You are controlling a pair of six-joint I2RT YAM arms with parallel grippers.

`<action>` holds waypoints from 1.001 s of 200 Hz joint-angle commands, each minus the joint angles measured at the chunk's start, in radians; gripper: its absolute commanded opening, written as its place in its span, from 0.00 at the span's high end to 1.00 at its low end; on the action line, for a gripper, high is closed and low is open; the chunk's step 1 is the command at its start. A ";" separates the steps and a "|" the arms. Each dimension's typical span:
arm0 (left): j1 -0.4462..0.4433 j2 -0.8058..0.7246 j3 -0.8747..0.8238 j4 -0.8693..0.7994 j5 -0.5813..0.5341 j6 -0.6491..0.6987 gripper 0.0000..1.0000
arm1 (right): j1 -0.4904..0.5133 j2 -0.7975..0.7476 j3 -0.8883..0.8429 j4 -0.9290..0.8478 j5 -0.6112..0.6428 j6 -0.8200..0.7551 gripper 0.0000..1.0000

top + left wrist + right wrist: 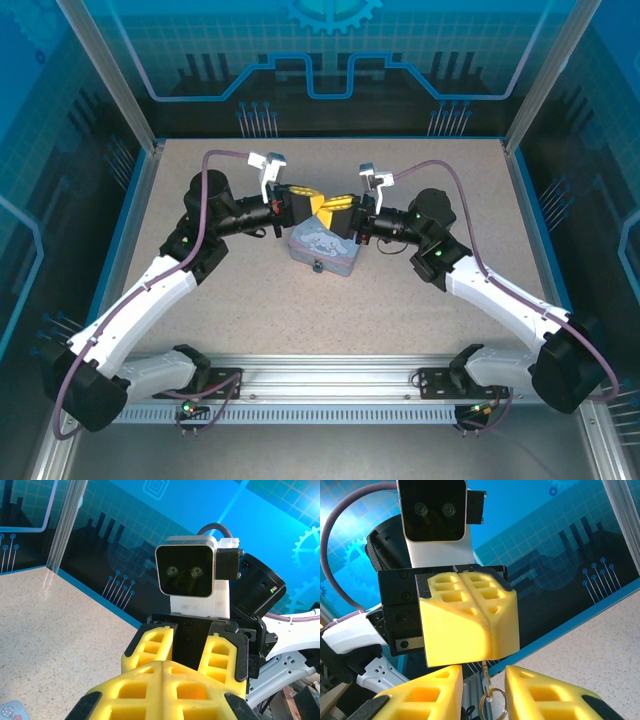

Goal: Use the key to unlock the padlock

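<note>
Pinching the key (485,671) by its upper end with the left gripper (479,642), fingers pressed tight together on it, thin shaft hanging down with a split ring (493,702) looped at the bottom. Hanging right between the spread fingers of the right gripper (186,645), which is open, holding nothing and apparently clear of key and ring. Both held up in the air above the pale blue tin (325,248). Padlock (316,266) likely the small dark speck at the near edge of the tin, well below both grippers; too small to tell shackle state or keyhole side. Looks like a handover or regrip step, unlocking not begun. Risks: tiny grip area on a thin key, so easily twisted or swung when the right fingers shut; closing on the loose ring instead of the shaft, leaving the key flopping and useless for aiming; releasing on the left before a firm hold on the right, dropping the key onto the tin or the table (420,320). Later, possibly shoving the unheld tin and padlock away when pressing the key in.
</note>
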 commanded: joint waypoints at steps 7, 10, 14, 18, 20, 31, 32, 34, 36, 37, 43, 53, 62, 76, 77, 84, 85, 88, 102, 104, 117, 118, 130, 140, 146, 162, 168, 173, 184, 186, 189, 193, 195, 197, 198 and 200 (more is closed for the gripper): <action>-0.008 0.005 0.022 0.006 -0.014 0.021 1.00 | 0.014 -0.011 0.015 0.008 -0.007 -0.003 0.70; -0.008 0.006 0.023 0.006 -0.014 0.021 1.00 | 0.014 -0.011 0.015 0.009 -0.009 -0.002 0.70; -0.007 0.006 0.023 0.006 -0.014 0.021 1.00 | 0.015 -0.010 0.015 0.011 -0.010 -0.001 0.70; -0.008 0.005 0.023 0.006 -0.015 0.021 1.00 | 0.015 -0.010 0.015 0.013 -0.011 -0.001 0.70; -0.008 0.006 0.023 0.006 -0.016 0.020 1.00 | 0.015 -0.008 0.016 0.013 -0.012 -0.001 0.70; -0.008 0.006 0.023 0.004 -0.017 0.021 1.00 | 0.016 -0.006 0.017 0.013 -0.011 -0.001 0.70; -0.008 0.006 0.023 0.004 -0.017 0.021 1.00 | 0.016 -0.007 0.018 0.013 -0.011 -0.001 0.71; -0.008 0.007 0.023 0.004 -0.018 0.021 1.00 | 0.016 -0.006 0.018 0.013 -0.012 -0.001 0.71; -0.008 0.006 0.023 0.003 -0.020 0.021 1.00 | 0.017 -0.006 0.018 0.013 -0.012 -0.002 0.72; -0.007 0.007 0.023 0.002 -0.020 0.021 1.00 | 0.018 -0.006 0.018 0.013 -0.012 -0.002 0.72; -0.008 0.005 0.023 0.001 -0.021 0.021 1.00 | 0.018 -0.007 0.019 0.011 -0.014 -0.003 0.74; -0.008 0.006 0.023 0.000 -0.025 0.021 1.00 | 0.018 -0.005 0.019 0.007 -0.014 -0.006 0.76; -0.008 0.005 0.023 0.000 -0.029 0.021 1.00 | 0.018 -0.005 0.017 0.004 -0.014 -0.009 0.78; -0.008 0.005 0.021 0.000 -0.036 0.020 1.00 | 0.018 -0.006 0.013 0.004 -0.013 -0.008 0.80; -0.008 0.005 0.021 -0.002 -0.036 0.019 1.00 | 0.018 -0.005 0.013 0.004 -0.014 -0.008 0.80; -0.007 0.006 0.020 -0.002 -0.040 0.017 1.00 | 0.019 -0.005 0.011 0.003 -0.013 -0.007 0.80; -0.007 0.005 0.021 -0.002 -0.040 0.017 1.00 | 0.019 -0.006 0.011 0.002 -0.012 -0.007 0.81; -0.007 0.005 0.021 0.000 -0.041 0.017 1.00 | 0.019 -0.005 0.011 0.002 -0.014 -0.007 0.81; -0.008 0.006 0.020 -0.001 -0.045 0.017 1.00 | 0.020 -0.002 0.008 0.004 -0.014 -0.005 0.83; -0.008 0.005 0.019 0.000 -0.046 0.018 1.00 | 0.020 -0.004 0.008 0.004 -0.012 -0.005 0.84; -0.008 0.005 0.020 0.001 -0.048 0.017 1.00 | 0.020 -0.003 0.006 0.003 -0.010 -0.005 0.86; -0.008 0.005 0.020 0.001 -0.048 0.017 1.00 | 0.020 -0.003 0.006 0.003 -0.010 -0.005 0.87; -0.007 0.005 0.020 0.000 -0.049 0.016 1.00 | 0.020 -0.006 0.004 0.001 -0.006 -0.007 0.89; -0.007 0.006 0.019 0.001 -0.052 0.016 1.00 | 0.020 -0.008 0.003 -0.002 -0.004 -0.011 0.90; -0.008 0.005 0.018 0.001 -0.053 0.015 1.00 | 0.020 -0.009 0.002 -0.005 -0.002 -0.012 0.90; -0.008 0.005 0.018 0.002 -0.057 0.012 1.00 | 0.019 -0.012 0.001 -0.007 -0.002 -0.011 0.92; -0.007 0.006 0.018 0.004 -0.058 0.010 1.00 | 0.020 -0.013 0.001 -0.007 -0.002 -0.012 0.92; -0.008 0.005 0.018 0.004 -0.060 0.010 1.00 | 0.021 -0.014 0.001 -0.007 0.001 -0.011 0.93; -0.008 0.005 0.016 0.005 -0.059 0.010 1.00 | 0.019 -0.017 0.002 -0.008 0.003 -0.011 0.95; -0.007 0.006 0.016 0.006 -0.060 0.009 1.00 | 0.019 -0.017 0.001 -0.009 0.003 -0.011 0.95; -0.008 0.005 0.016 0.006 -0.061 0.010 1.00 | 0.019 -0.018 0.001 -0.009 0.003 -0.013 0.96; -0.008 0.006 0.016 0.005 -0.061 0.010 1.00 | 0.018 -0.019 0.001 -0.009 0.004 -0.013 0.96; -0.008 0.005 0.016 0.006 -0.061 0.010 1.00 | 0.019 -0.018 0.001 -0.010 0.004 -0.013 0.97; -0.008 0.006 0.016 0.005 -0.061 0.010 1.00 | 0.019 -0.018 0.001 -0.011 0.006 -0.013 0.97; -0.008 0.006 0.016 0.005 -0.062 0.010 1.00 | 0.018 -0.018 0.001 -0.011 0.006 -0.013 0.97; -0.008 0.005 0.016 0.005 -0.063 0.010 1.00 | 0.018 -0.019 0.001 -0.012 0.007 -0.014 0.98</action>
